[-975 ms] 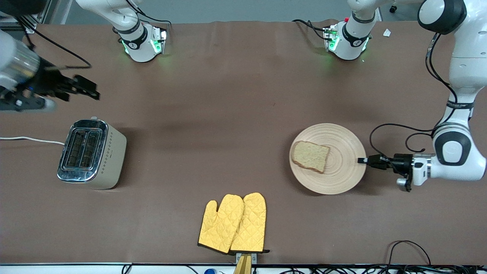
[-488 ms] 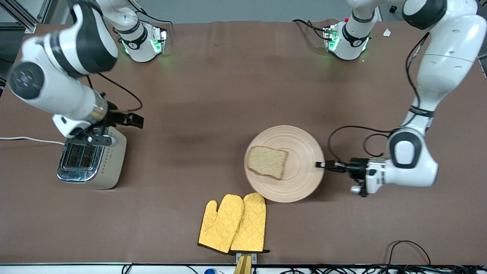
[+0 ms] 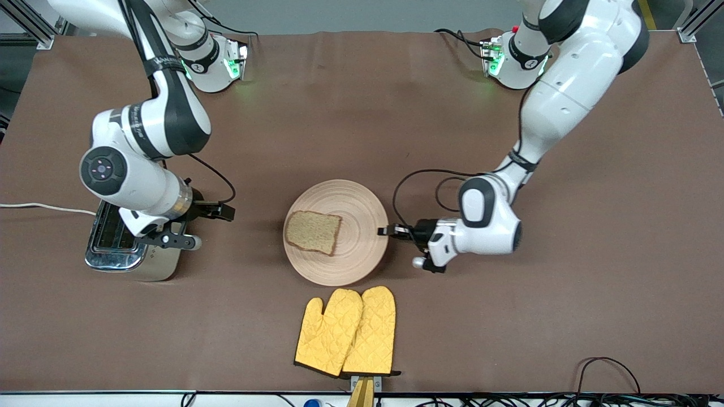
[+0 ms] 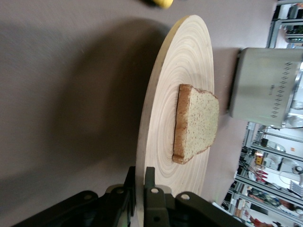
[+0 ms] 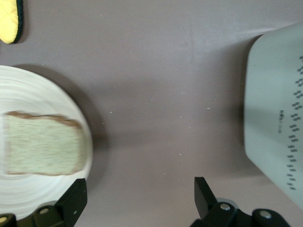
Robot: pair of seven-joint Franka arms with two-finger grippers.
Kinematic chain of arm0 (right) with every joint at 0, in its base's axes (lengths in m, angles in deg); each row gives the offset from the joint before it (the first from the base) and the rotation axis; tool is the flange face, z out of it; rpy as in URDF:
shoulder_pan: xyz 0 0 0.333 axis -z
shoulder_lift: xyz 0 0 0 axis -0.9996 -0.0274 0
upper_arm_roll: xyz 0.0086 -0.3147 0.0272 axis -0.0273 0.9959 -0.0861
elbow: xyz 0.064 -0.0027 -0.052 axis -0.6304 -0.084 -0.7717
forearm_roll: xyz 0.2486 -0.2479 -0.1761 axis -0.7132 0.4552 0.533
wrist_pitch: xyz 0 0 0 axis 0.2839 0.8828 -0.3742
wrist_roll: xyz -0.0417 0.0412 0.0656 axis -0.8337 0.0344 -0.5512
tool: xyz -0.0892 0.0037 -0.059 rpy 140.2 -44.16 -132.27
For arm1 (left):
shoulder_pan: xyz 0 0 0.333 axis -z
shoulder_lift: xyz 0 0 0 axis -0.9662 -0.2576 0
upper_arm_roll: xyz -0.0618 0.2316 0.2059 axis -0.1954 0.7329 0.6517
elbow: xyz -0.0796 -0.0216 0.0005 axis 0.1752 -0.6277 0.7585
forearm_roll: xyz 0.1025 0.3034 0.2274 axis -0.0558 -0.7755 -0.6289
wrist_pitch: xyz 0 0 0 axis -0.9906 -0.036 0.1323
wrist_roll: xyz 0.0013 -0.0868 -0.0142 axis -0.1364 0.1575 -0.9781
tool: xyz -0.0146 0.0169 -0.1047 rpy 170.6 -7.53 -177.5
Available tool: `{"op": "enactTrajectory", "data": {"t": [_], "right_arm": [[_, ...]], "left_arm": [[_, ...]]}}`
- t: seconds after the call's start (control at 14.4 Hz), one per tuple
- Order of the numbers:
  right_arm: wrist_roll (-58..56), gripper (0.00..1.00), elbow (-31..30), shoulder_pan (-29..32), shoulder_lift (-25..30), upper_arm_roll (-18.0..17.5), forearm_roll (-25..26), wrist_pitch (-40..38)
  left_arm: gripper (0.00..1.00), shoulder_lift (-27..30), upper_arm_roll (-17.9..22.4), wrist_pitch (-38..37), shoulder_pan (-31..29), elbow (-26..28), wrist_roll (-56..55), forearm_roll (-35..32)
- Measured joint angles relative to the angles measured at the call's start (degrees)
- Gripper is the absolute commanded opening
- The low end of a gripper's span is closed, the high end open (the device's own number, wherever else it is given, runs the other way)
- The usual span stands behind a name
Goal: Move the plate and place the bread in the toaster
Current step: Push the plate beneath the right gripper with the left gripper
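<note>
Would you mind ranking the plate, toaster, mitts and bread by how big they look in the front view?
1. Plate, clearly largest.
2. Mitts, taken as a pair.
3. Toaster: unsure against the mitts, since the right arm covers much of it.
4. Bread, smallest.

The toaster (image 5: 279,127) carries a tiny dark mark among its diamonds, possibly a brand, too small to read.

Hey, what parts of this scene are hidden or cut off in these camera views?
- Toaster slots: front view, partly covered by the right arm's wrist.
- Plate: right wrist view, cut off by the frame edge.
- Oven mitts: right wrist view, only a corner shows.
</note>
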Motion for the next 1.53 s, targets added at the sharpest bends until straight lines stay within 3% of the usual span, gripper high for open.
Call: {"op": "enactTrajectory", "data": {"t": [0.28,0.35,0.63,1.18,1.32,1.53], "right_arm": [[6.39,1.0,-2.26,-3.03,-1.1,0.01,2.53,4.07],[8.54,1.0,-2.78,-4.08,-1.45,0.0,3.25,4.76],[14.84,1.0,-3.36,-7.86,-3.99,0.0,5.13,7.05],[16.86,0.98,-3.39,-8.36,-8.72,0.43,5.29,12.65],[17.13,0.97,-3.39,-8.36,-9.45,0.43,5.29,13.0],[17.2,0.91,-3.67,-8.4,-10.67,0.42,5.33,14.58]], "left_arm": [[0.02,-1.93,-0.1,3.32,3.89,-2.48,0.39,0.9],[0.13,-2.29,-0.14,4.3,4.72,-2.96,0.4,1.14],[1.0,-2.87,-0.08,7.06,7.25,-3.43,0.36,4.17],[1.0,-2.91,0.11,7.25,5.14,-3.89,-0.41,4.19],[1.0,-2.49,0.33,6.97,4.02,-3.8,-1.7,0.87],[1.0,-0.85,0.64,1.44,-0.48,-3.8,-5.74,-9.61]]}}
